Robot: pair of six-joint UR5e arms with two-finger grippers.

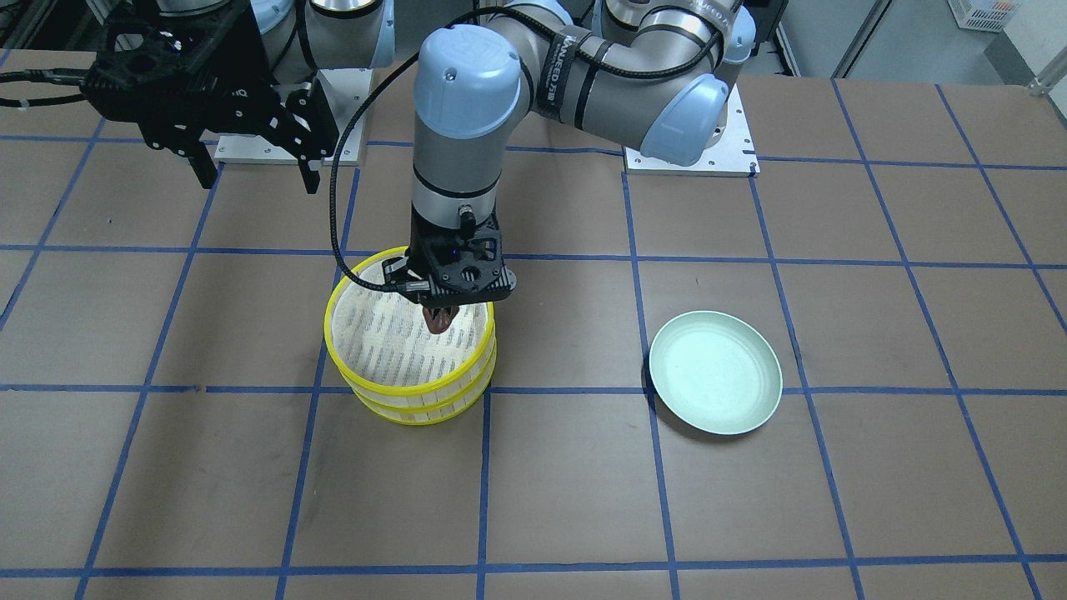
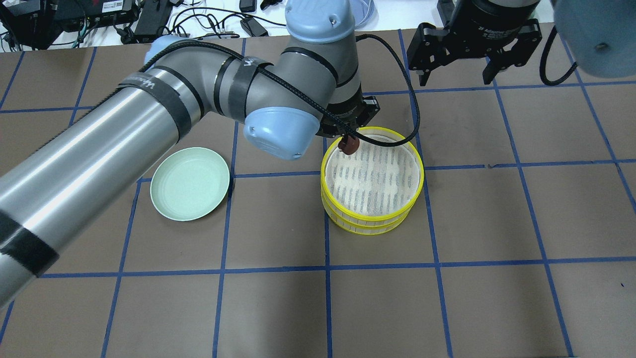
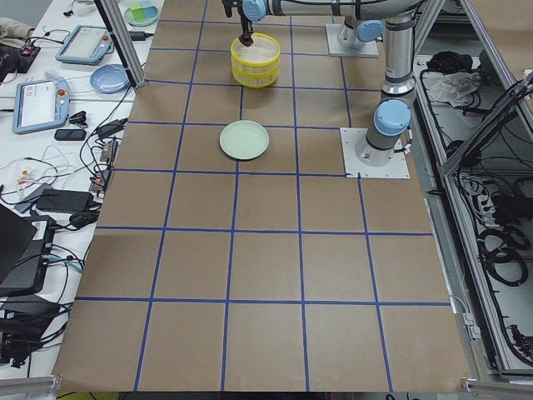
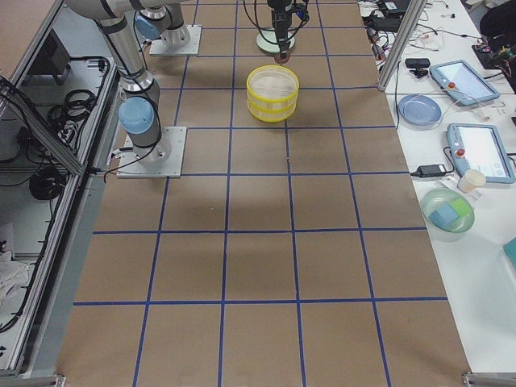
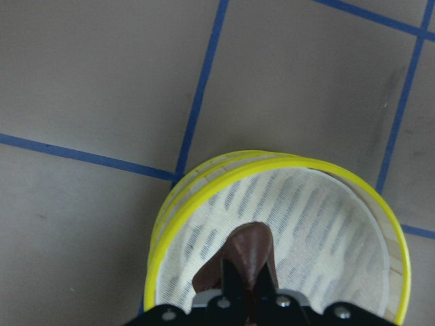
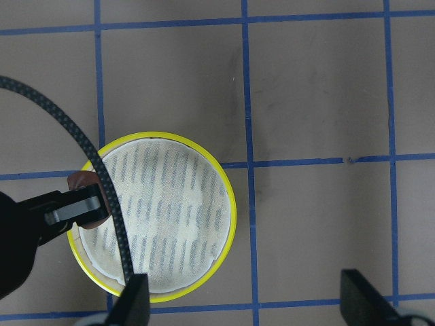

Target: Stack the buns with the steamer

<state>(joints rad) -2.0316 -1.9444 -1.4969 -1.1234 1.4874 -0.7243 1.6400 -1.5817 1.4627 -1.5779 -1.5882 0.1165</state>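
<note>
My left gripper is shut on the dark reddish-brown bun and holds it just over the rim of the yellow-rimmed steamer, on the side away from my base. The steamer is two stacked tiers with a white lined top. In the left wrist view the bun hangs over the liner. My right gripper is open and empty, raised high over the table; its view looks down on the steamer. The pale cream bun is not in view.
An empty mint-green plate lies on the brown gridded table to the steamer's side, on my left. The left arm's black cable loops over the steamer's far edge.
</note>
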